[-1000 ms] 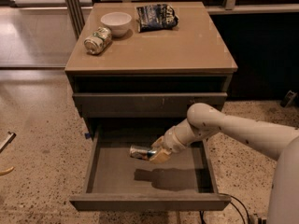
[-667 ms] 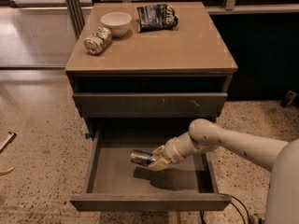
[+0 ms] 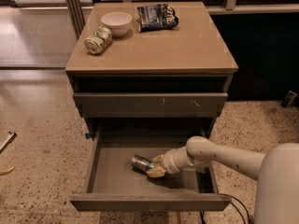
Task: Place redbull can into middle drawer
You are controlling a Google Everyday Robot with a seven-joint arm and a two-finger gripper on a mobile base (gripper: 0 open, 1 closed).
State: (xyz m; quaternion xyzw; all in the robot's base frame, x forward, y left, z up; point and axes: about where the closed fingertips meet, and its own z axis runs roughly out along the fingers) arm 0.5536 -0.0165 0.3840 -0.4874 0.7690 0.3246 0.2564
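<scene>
The redbull can [image 3: 141, 163], slim and silvery, lies on its side low inside the pulled-out middle drawer [image 3: 117, 178], near the floor's middle. My gripper [image 3: 154, 167] reaches into the drawer from the right and is opening around the can's right end, at or just above the drawer floor. My white arm [image 3: 224, 157] stretches across the drawer's right side and hides part of the floor there.
On the cabinet top [image 3: 187, 45] lie a green-and-white can [image 3: 98, 40] on its side, a white bowl [image 3: 116, 23] and a dark chip bag [image 3: 157, 17]. A closed drawer front with pale scratches [image 3: 149, 104] sits above the open drawer. Speckled floor surrounds the cabinet.
My gripper has lowered the can deeper into the drawer and a little toward the front, down near the floor.
</scene>
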